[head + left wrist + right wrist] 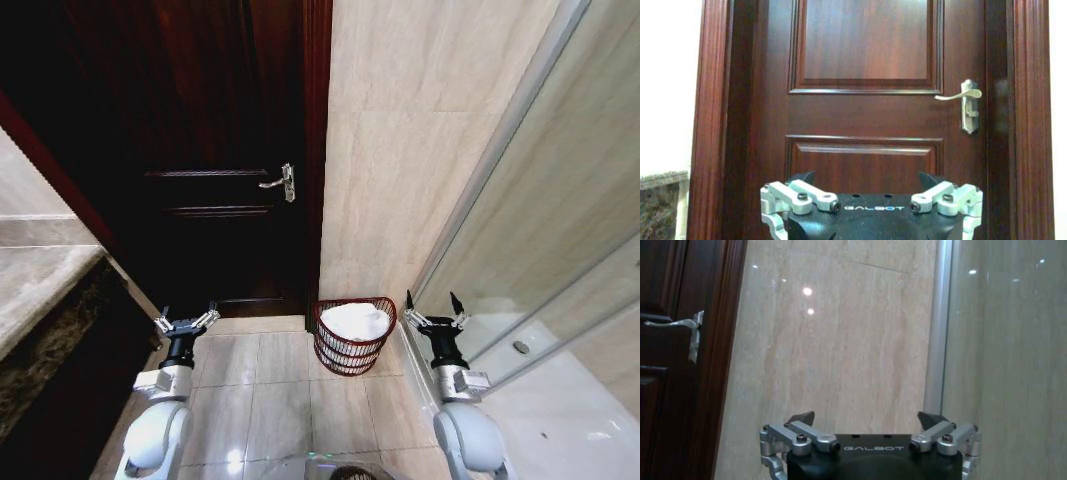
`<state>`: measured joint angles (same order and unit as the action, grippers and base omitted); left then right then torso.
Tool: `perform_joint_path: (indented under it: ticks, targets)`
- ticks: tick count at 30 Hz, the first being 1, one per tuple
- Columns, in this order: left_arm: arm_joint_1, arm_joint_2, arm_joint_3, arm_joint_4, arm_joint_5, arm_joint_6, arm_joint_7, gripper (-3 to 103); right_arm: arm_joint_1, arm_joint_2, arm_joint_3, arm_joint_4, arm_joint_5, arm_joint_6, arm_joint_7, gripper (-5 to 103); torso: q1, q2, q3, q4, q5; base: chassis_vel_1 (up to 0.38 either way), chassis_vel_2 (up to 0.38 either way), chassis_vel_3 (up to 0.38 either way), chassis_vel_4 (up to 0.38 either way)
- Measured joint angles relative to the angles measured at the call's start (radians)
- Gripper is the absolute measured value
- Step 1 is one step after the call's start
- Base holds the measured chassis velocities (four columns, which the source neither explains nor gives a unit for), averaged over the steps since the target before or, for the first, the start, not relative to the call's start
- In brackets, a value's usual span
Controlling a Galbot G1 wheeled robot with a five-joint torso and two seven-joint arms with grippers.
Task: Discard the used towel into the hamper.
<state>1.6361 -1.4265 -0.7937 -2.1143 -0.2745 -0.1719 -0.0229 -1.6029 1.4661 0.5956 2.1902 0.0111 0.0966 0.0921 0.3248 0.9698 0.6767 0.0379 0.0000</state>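
The hamper (353, 336) stands on the tiled floor (275, 400) against the beige wall (420, 150), just beside the dark wooden door (220, 150). A white towel (354, 321) lies bunched inside it, filling the basket up to the rim. The left claw (186, 323) hovers to the hamper's left, fingers spread and empty, facing the door and its handle (963, 98). The right claw (434, 307) hovers to the hamper's right, also spread wide and empty, near the glass panel (560, 200).
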Motion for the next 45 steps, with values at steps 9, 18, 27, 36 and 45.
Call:
perform_joint_path:
  ticks: [9,18,27,36,45]
  targets:
    - [-0.003,0.001,0.001,0.008,-0.001,-0.009,0.000,100,0.000,0.000,-0.017,0.002,-0.016,0.000,0.009,100,0.019,0.043,0.024,0.0000,0.0000,0.000,0.000,0.000,0.000]
    - [-0.010,0.002,0.000,0.016,0.010,-0.010,0.001,100,0.013,-0.017,-0.036,0.002,-0.021,-0.005,0.035,100,0.034,0.077,0.042,-0.0001,0.0000,0.000,0.000,0.000,0.000]
    - [-0.009,-0.001,-0.001,0.018,0.011,-0.010,0.000,100,0.019,-0.028,-0.038,-0.002,-0.019,-0.006,0.043,100,0.054,0.120,0.065,0.0000,0.0000,0.000,0.000,0.000,0.000]
    - [-0.002,-0.009,-0.002,0.016,0.018,-0.011,0.001,100,0.015,-0.030,-0.035,-0.010,-0.015,-0.003,0.042,100,0.076,0.169,0.093,0.0000,0.0000,0.000,0.000,0.000,0.000]
    - [0.002,-0.019,-0.001,0.007,0.032,-0.012,0.000,100,0.008,-0.032,-0.032,-0.007,-0.013,0.003,0.040,100,0.098,0.219,0.120,0.0000,0.0000,0.000,0.000,0.000,0.000]
